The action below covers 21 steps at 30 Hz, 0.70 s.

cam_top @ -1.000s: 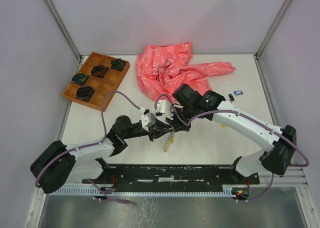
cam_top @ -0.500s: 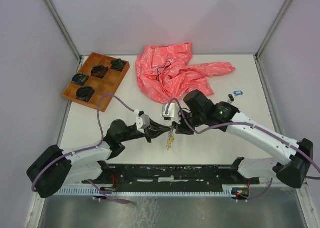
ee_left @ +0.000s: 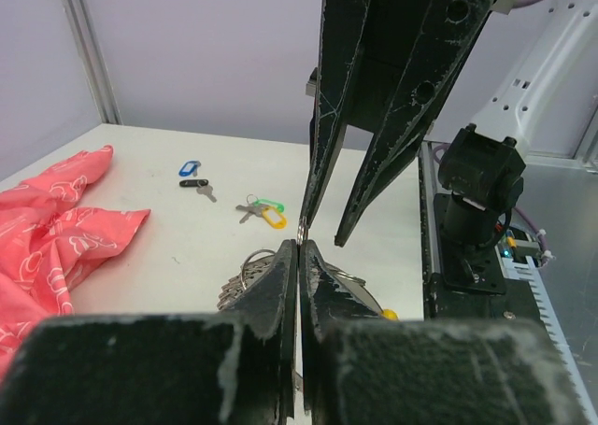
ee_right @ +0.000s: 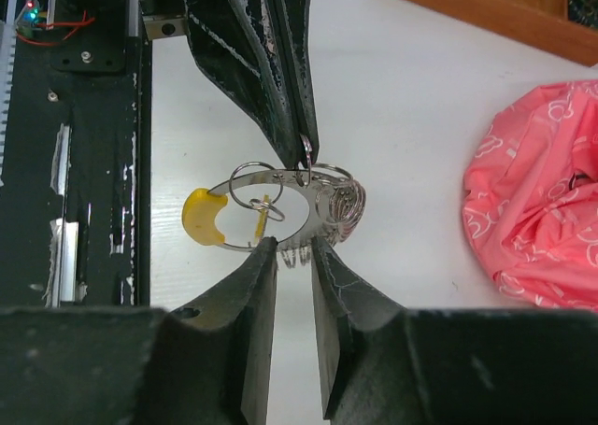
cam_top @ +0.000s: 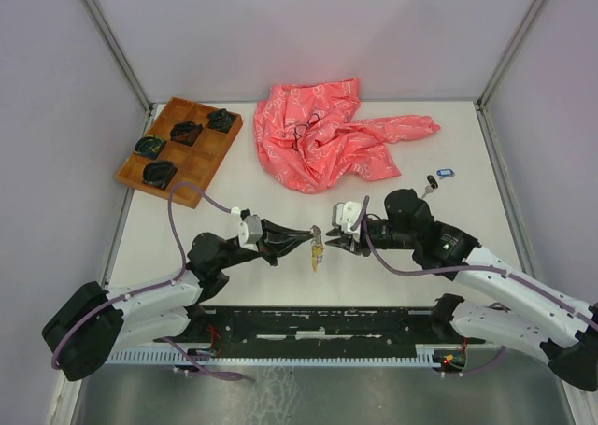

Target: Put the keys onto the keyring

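Table [cam_top: 486, 154]: pink cloth [cam_top: 322, 135] at the back, wooden tray [cam_top: 213, 149] back left. Neither is in the work zone.

Both arms meet near the front edge, tips almost nose to nose. Left gripper [cam_top: 305, 240] is pressed together, pinching the top edge of the keyring [ee_right: 338, 204] and holding it off the table. Right gripper [ee_right: 290, 249] is spread a little, with the ring's near edge at its tips. I don't read that as a grip.

One yellow tag [ee_right: 206, 217] and some small rings hang on the keyring. Loose keys lie well apart on the right: the green/yellow pair [ee_left: 262, 210], the blue tag [ee_left: 190, 168] and the black key [ee_left: 196, 185].

Risks as I see them:
- The whole load sits on one thin-wire pinch, so the ring could pivot or slip out.
- If the right jaws close off-line, they shove the ring instead of catching it.
- The hanging bits swing and could foul the fingers.
- Fetching the loose keys means a long reach that leaves the ring on the left pinch alone.
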Motion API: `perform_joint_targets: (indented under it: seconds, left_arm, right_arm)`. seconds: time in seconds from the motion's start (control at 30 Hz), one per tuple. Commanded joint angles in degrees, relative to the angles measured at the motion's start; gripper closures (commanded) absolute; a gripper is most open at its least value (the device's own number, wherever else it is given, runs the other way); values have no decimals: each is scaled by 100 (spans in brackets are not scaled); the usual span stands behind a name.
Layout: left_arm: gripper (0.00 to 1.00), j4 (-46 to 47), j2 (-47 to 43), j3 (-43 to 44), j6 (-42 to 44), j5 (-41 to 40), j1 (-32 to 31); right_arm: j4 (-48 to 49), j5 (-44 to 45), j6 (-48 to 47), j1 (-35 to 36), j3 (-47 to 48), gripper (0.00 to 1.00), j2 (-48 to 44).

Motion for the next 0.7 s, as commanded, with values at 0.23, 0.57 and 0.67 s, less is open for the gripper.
perform_joint_targets:
  seconds: [0.23,0.57,0.67]
  left_arm:
    - [97,571,-62,99,-253,6,-11]
    - [97,605,-26,137,-257,63,-5]
    - [97,612,-9,133,-268,96,-6]
  right_arm:
    - [1512,-531,346,-5,-292,73,-59]
    - [1718,-570,469,-10,-262,77,149]
    - [1695,-547,473,-10,-249,80,178]
